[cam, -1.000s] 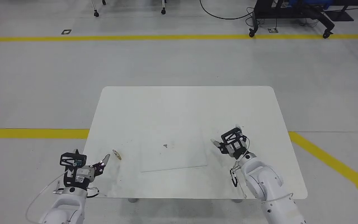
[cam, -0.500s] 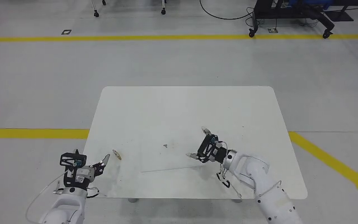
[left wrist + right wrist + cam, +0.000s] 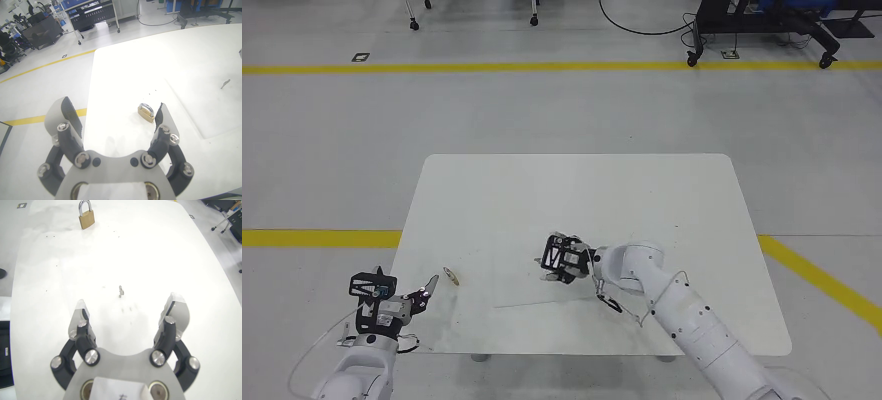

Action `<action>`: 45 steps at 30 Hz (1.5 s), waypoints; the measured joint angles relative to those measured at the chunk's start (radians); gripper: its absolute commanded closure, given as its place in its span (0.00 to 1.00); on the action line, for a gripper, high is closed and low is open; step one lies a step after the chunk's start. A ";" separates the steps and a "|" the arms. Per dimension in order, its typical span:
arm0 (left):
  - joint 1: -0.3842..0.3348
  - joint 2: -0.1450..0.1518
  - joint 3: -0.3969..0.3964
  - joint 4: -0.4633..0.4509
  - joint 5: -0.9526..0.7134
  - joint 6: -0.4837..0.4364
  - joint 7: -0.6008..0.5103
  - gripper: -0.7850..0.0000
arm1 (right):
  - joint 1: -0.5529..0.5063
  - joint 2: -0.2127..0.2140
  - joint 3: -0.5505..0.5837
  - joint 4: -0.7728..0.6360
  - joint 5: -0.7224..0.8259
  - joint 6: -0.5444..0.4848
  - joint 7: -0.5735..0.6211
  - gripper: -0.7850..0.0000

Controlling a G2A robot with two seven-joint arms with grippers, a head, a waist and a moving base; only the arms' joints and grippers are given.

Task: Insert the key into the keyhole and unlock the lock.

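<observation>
A small silver key (image 3: pixel 121 291) lies flat near the middle of the white table (image 3: pixel 642 190). My right gripper (image 3: pixel 128 300) hovers open just short of it, one finger to each side and nothing between them; the top view places this gripper (image 3: pixel 547 263) at the table's centre. A brass padlock (image 3: pixel 146 112) with a shut steel shackle lies near the table's front left edge (image 3: pixel 451 275). My left gripper (image 3: pixel 114 105) stands open a little before the padlock (image 3: pixel 86 216), at the front left corner (image 3: pixel 422 293). The key (image 3: pixel 225 84) lies farther off to the padlock's right.
A thin clear sheet (image 3: pixel 189 117) lies flat on the table under the key, its edges slightly raised. A few dark specks dot the surface. Yellow floor lines and wheeled carts stand well away from the table.
My right arm has swung left across the table, from the front right to the centre beside the key, its gripper still open. The left arm and padlock have not moved.
</observation>
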 measured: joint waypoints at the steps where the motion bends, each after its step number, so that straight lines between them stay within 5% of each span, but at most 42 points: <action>1: 0.000 0.000 0.000 0.000 0.000 0.000 0.000 0.00 | 0.014 -0.007 -0.013 0.017 0.006 0.000 0.003 0.43; 10: 0.000 0.000 0.000 0.000 0.000 0.000 0.000 0.00 | 0.101 -0.067 -0.110 0.149 0.027 0.027 0.031 0.69; 12: 0.000 0.000 0.000 0.000 0.000 0.000 0.000 0.00 | 0.111 -0.076 -0.121 0.167 0.028 0.027 0.028 0.84; 13: 0.000 0.000 0.000 0.000 0.000 0.000 0.000 0.00 | 0.115 -0.079 -0.125 0.174 0.028 0.026 0.025 0.99; 22: 0.000 0.000 0.000 0.000 0.000 0.000 0.000 0.00 | 0.089 -0.058 -0.081 0.151 -0.026 0.023 -0.091 1.00; 35: 0.000 0.000 0.000 0.000 0.000 0.000 0.000 0.00 | -0.210 0.075 0.209 -0.160 -0.087 -0.018 -0.464 1.00; 45: 0.000 0.000 0.000 0.000 0.000 0.000 0.000 0.00 | -0.317 0.113 0.332 -0.236 -0.073 -0.057 -0.583 1.00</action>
